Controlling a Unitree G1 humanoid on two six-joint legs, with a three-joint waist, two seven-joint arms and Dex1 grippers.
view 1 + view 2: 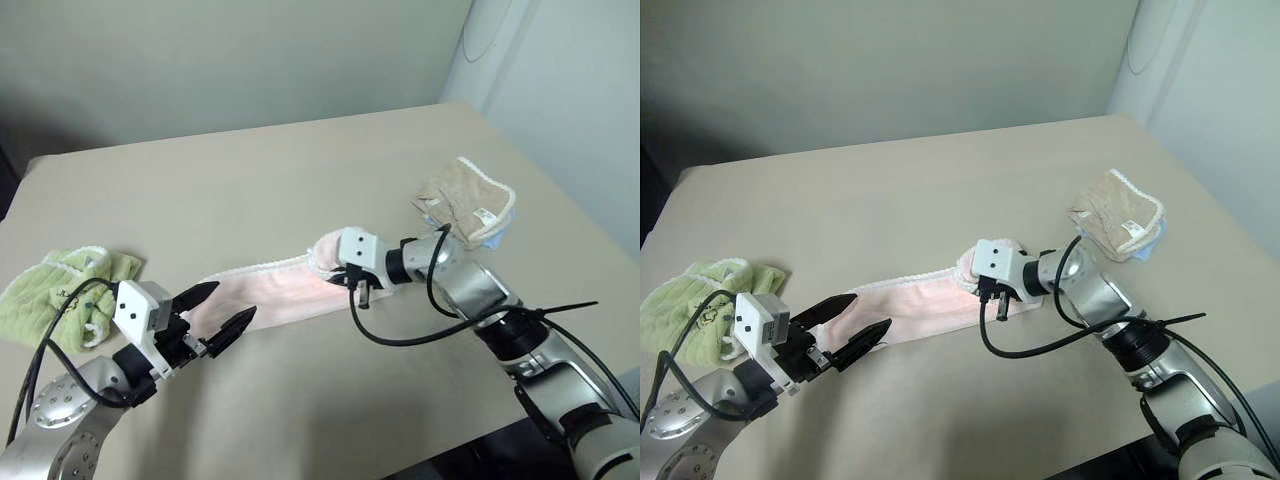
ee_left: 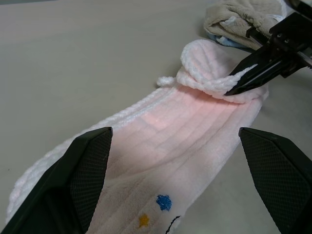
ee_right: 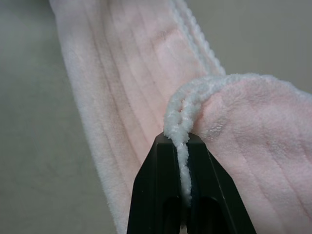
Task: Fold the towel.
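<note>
We see the right gripper (image 3: pixel 181 161) pinching the white edging of the towel (image 1: pixel 275 293), lifting its end at table (image 1: pixel 300 180) centre; the strip runs toward eight o'clock, where the left gripper (image 1: pixel 226 310) hangs spread wide above it.
</note>
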